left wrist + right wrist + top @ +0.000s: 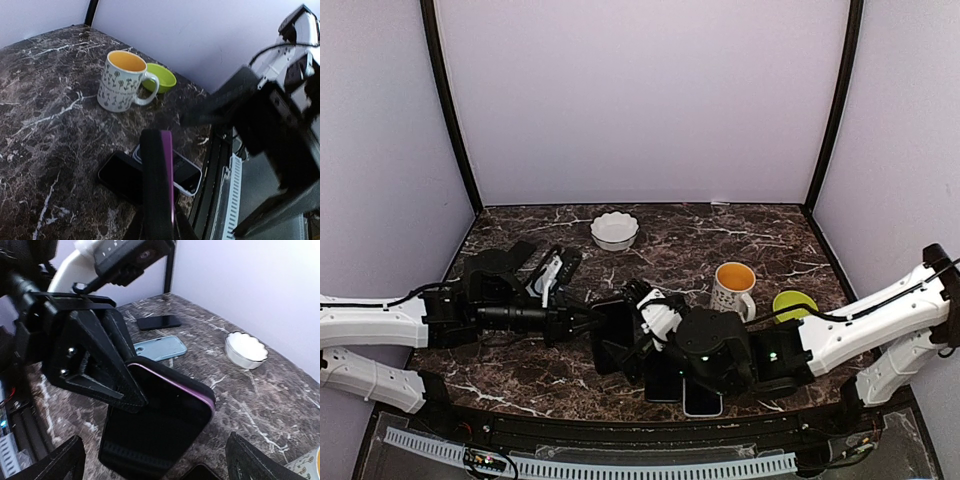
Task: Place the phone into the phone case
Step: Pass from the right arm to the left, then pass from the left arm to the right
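Note:
A black phone case [150, 440] stands on edge above the marble table, and the phone shows as a thin purple edge [172, 384] along its upper side. My left gripper [157, 226] is shut on the case's end. The left fingers [102, 367] clamp its upper left corner in the right wrist view. In the left wrist view the case [156, 175] rises straight up from the jaws, with the purple edge [168, 170] on its right. My right gripper [155, 450] is open, with one finger on each side of the case and neither touching it. In the top view the case [618, 340] hangs between both arms.
Two other phones [120, 175] [190, 172] lie side by side near the front edge, below the held case. A patterned mug [733, 288] and a green bowl [794, 303] stand at the right. A white bowl [614, 230] sits at the back. More phones [555, 270] lie at the left.

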Robot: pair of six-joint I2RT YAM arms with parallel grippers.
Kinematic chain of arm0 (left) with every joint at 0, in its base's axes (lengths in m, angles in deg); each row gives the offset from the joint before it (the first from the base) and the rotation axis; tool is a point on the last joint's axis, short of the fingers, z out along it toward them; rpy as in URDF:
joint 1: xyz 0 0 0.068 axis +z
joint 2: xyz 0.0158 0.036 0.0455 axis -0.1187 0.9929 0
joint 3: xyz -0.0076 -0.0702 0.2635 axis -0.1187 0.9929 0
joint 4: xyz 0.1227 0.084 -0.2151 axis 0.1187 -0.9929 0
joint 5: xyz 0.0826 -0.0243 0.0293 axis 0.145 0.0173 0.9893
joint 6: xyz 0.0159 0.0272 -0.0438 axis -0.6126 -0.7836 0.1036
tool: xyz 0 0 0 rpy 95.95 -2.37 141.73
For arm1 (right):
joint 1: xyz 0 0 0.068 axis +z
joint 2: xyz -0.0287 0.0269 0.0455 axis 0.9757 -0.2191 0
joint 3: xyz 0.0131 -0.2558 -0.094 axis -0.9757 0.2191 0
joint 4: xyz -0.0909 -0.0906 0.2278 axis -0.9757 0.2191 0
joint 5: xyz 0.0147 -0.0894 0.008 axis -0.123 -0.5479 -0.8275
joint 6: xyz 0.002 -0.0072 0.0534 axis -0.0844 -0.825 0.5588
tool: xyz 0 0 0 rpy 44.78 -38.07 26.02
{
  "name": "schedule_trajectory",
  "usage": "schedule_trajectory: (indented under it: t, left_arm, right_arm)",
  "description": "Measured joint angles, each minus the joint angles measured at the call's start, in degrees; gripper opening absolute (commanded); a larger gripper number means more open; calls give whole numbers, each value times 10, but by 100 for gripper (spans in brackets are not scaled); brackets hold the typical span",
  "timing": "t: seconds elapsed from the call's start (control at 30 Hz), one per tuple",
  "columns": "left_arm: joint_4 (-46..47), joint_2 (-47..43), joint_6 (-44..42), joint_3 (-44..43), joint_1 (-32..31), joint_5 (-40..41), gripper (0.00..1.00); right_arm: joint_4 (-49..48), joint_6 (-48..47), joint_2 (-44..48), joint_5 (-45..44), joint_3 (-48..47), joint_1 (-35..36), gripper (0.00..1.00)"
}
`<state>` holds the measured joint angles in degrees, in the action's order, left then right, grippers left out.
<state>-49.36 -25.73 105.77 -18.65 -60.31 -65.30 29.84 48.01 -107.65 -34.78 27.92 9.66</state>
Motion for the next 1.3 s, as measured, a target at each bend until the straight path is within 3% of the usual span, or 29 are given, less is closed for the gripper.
schedule_trajectory:
  t: [0.13,0.33,0.7,1.0,1.3]
  left_arm:
    - [0,-13,-47,36,-28,-3,0]
    - [37,-17,-115,72,-74,-19,0]
    - [167,-16,-182,182,-88,-51,0]
    - [211,-16,-197,211,-90,-51,0]
    - [223,-5,-202,211,-90,-51,0]
  right_arm:
    - [6,-4,109,180,72,-51,99]
    - [-19,-21,190,309,142,-92,97]
    - [-35,-60,79,520,122,-118,90]
    - [-42,-61,-7,589,82,-136,70]
    - [-80,-48,-43,608,78,-139,35]
